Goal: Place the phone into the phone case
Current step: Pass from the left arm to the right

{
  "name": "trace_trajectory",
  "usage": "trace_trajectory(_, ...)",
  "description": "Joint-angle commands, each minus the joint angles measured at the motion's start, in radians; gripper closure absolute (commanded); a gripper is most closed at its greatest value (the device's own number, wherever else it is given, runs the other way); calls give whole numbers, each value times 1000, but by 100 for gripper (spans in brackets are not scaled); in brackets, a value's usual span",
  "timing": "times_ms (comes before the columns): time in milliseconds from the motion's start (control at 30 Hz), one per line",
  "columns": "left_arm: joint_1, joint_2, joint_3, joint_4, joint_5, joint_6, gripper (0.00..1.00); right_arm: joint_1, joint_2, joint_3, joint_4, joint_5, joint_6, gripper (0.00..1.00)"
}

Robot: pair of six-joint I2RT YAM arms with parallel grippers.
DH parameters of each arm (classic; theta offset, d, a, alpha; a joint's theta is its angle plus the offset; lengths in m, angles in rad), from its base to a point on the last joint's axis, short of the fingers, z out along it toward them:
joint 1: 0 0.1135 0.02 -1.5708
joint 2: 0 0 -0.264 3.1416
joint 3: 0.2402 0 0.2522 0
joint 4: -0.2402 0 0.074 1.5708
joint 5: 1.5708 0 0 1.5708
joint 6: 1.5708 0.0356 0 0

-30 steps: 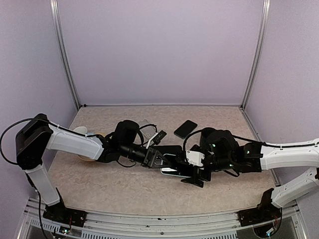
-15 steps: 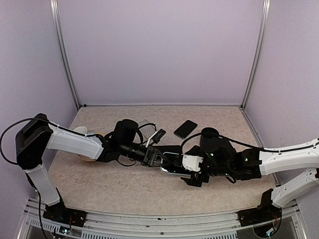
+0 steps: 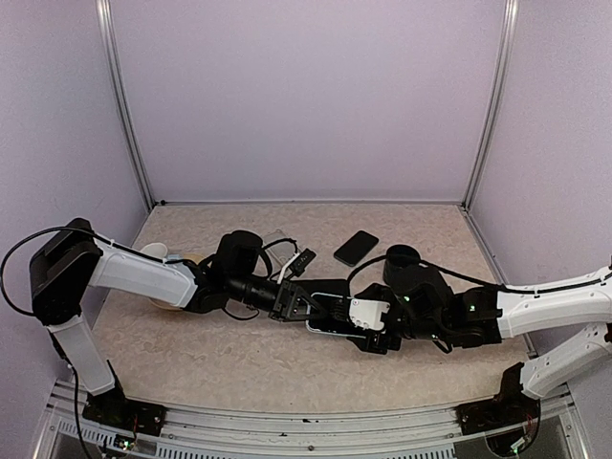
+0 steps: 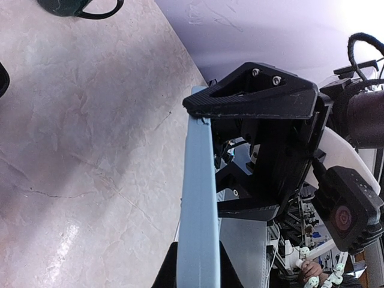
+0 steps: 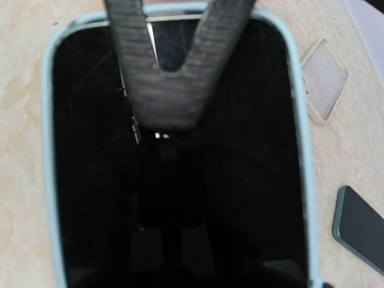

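Just beyond phone point(image 5: 210, 198), spare handset point(image 3: 356, 248), clear case point(image 5: 324, 81)

Two phones are in view — a cased phone point(image 5: 210, 198) and a loose phone point(image 3: 356, 248) lying on the table point(image 3: 239, 363). Two cases as well — a blue case point(image 4: 198, 180) around the first, and a clear case point(image 5: 324, 80) on its own.

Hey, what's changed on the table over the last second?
The right arm barely moved, just turning the right gripper a little over the phone in its light blue phone case; one finger now lies across the screen. The left gripper barely shifted and kept hold of the case's edge. The spare dark phone and the clear case stayed put.
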Motion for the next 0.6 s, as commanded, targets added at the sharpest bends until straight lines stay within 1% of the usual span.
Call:
trace_trajectory(0, 18, -26, -5, 105, -13, -7, 100, 11, -14, -14, 15, -15, 20, 53)
trace_trajectory(33, 18, -27, -5, 104, -12, -6, 100, 10, -15, -14, 15, -16, 20, 49)
trace_trajectory(100, 19, -28, -5, 106, -12, -4, 100, 12, -18, -12, 15, -24, 23, 37)
trace_trajectory(200, 18, -29, -6, 107, -9, -4, 100, 11, -22, -14, 20, -41, 28, 27)
trace_trajectory(300, 19, -30, -11, 107, -10, -2, 100, 12, -25, -14, 32, -45, 34, 19)
trace_trajectory(500, 20, -33, -19, 113, -11, -4, 100, 12, -33, -14, 48, -52, 37, 10)
trace_trajectory(567, 20, -34, -18, 114, -9, -4, 100, 12, -29, -12, 47, -52, 35, 9)
